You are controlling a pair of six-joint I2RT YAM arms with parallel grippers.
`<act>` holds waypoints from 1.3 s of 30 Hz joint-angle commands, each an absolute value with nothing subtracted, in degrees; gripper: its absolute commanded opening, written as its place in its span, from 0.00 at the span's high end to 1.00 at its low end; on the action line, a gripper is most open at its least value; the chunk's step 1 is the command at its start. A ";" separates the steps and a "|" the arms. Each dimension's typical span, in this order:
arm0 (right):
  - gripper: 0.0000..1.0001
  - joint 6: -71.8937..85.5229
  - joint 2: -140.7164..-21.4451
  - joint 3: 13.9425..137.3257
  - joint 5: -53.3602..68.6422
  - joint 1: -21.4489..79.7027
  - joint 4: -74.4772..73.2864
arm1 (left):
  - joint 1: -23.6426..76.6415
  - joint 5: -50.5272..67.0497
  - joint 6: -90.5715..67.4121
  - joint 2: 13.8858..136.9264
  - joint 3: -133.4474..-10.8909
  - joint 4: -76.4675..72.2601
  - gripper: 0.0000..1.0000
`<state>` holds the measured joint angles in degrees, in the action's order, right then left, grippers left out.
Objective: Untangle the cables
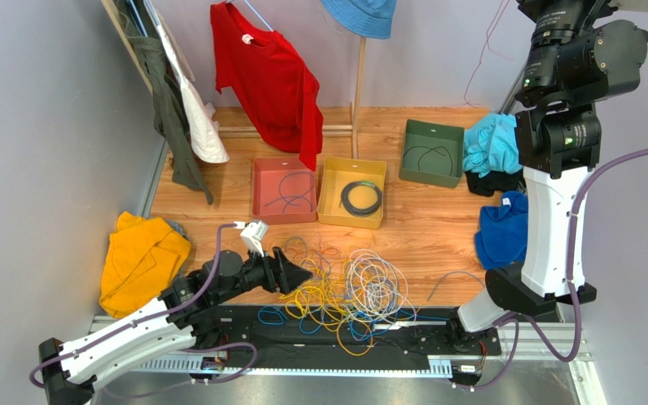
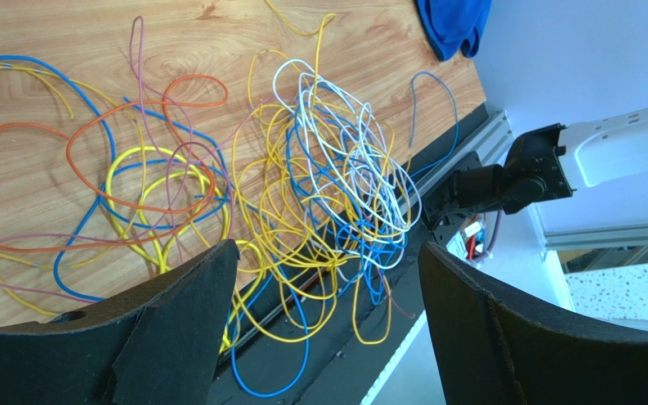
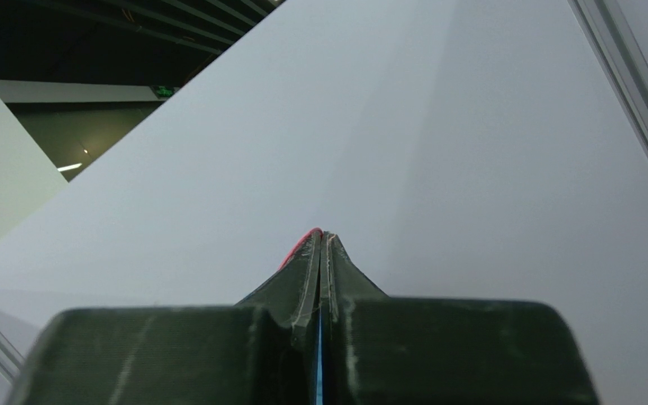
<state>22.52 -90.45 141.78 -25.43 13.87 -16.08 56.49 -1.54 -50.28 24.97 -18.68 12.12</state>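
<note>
The cables [image 1: 344, 291] lay in a loose tangle at the near edge of the desk [image 1: 437, 232], with yellow, white-grey, blue, orange and purple loops crossing one another and several strands spilling over the black rail at the front. The white-grey coil sat on the right side of the heap, with the yellow loops to its left and beneath it. The left gripper [image 2: 327, 253] was low at the left side of the tangle, its jaws spread wide and nothing between them. The right gripper [image 3: 321, 236] was raised high against the pale wall, fingers pressed together on a thin red cable [image 3: 300, 245] that showed as a sliver at their tips. Farther back stood a red tray [image 1: 260, 190] with a bluish wire, a yellow tray [image 1: 329, 198] with a dark coil and a green tray [image 1: 412, 148] with a dark wire. A yellow cloth [image 1: 141, 257] lay at the left, and blue cloths [image 1: 502, 229] at the right.
</note>
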 commanded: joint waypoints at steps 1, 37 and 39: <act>1.00 20.13 -90.88 137.56 -24.87 12.75 -15.82 | 56.43 -0.44 -51.42 22.68 -17.67 10.28 0.13; 1.00 23.73 -110.82 141.95 -21.80 0.88 -4.56 | 56.42 0.79 -51.94 32.86 -13.89 0.63 0.12; 1.00 24.25 -111.18 140.55 -21.27 0.79 -5.36 | 56.43 0.97 -52.47 33.92 -13.10 -1.13 0.12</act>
<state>23.09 -110.00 140.64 -22.87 1.08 -7.31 56.49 -0.01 -52.34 32.16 -13.13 5.74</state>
